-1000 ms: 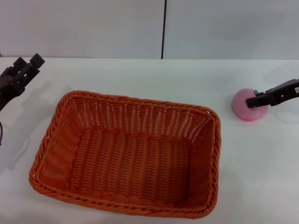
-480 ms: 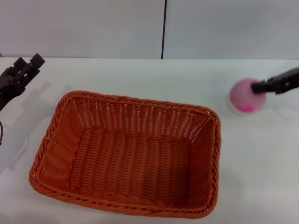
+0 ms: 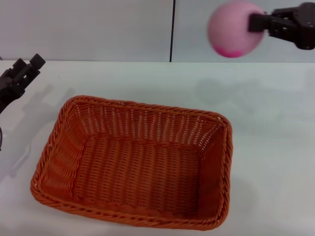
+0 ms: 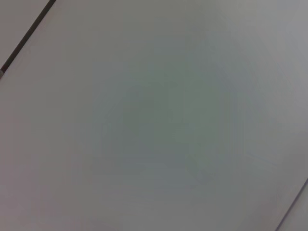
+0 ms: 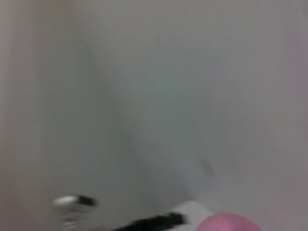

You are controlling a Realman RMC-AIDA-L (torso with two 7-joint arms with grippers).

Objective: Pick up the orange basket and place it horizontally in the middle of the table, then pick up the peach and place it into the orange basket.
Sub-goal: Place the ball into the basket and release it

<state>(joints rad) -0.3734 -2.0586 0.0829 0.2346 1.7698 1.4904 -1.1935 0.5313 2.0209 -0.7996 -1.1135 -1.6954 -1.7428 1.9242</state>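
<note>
The orange basket (image 3: 135,162) lies lengthwise across the middle of the white table (image 3: 266,147), its open side up and nothing inside it. High above the table at the upper right, my right gripper (image 3: 256,22) is shut on the pink peach (image 3: 234,28), which hangs in the air beyond the basket's far right corner. A slice of the peach (image 5: 226,224) also shows in the right wrist view. My left gripper (image 3: 22,71) rests at the far left edge, away from the basket.
A pale wall with a dark vertical seam (image 3: 172,29) stands behind the table. The left wrist view shows only plain surface with a dark line (image 4: 26,36).
The right gripper has lifted the peach off the table and carried it up and to the left. The left arm and the basket have stayed where they were.
</note>
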